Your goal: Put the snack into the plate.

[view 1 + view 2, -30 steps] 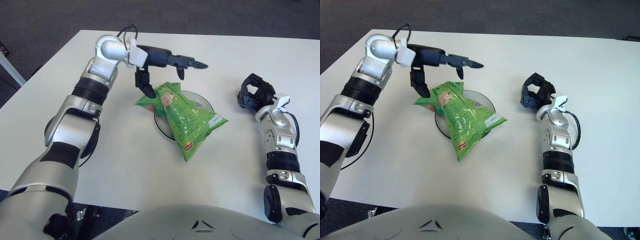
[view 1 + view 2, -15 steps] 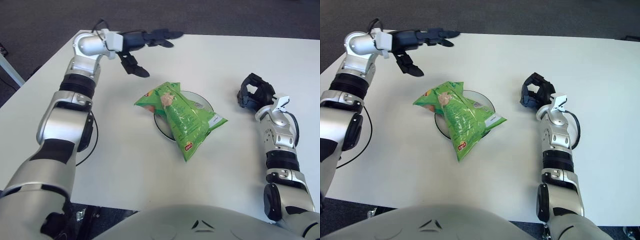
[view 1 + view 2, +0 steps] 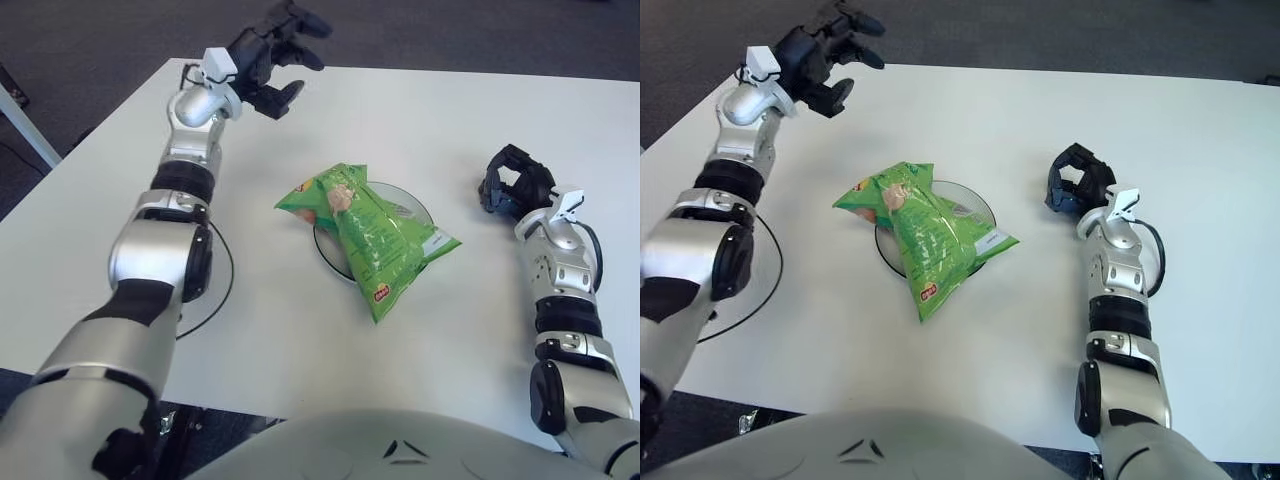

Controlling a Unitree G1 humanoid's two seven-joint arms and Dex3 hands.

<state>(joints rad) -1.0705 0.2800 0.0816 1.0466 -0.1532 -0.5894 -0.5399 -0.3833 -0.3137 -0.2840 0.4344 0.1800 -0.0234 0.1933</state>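
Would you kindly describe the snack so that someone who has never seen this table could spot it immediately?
On the white table, look near the middle, between the two arms, for a small round plate. The snack bag lies across that plate, its lower end hanging over the near rim onto the table. It is the only bright green, crinkly packet there, with a small red label near its bottom corner.

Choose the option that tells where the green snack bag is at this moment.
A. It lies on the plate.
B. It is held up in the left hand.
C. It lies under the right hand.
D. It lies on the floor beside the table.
A. The green snack bag lies across the plate, hanging over its rim, while the left hand is raised at the far edge of the table and the right hand rests apart, both holding nothing.
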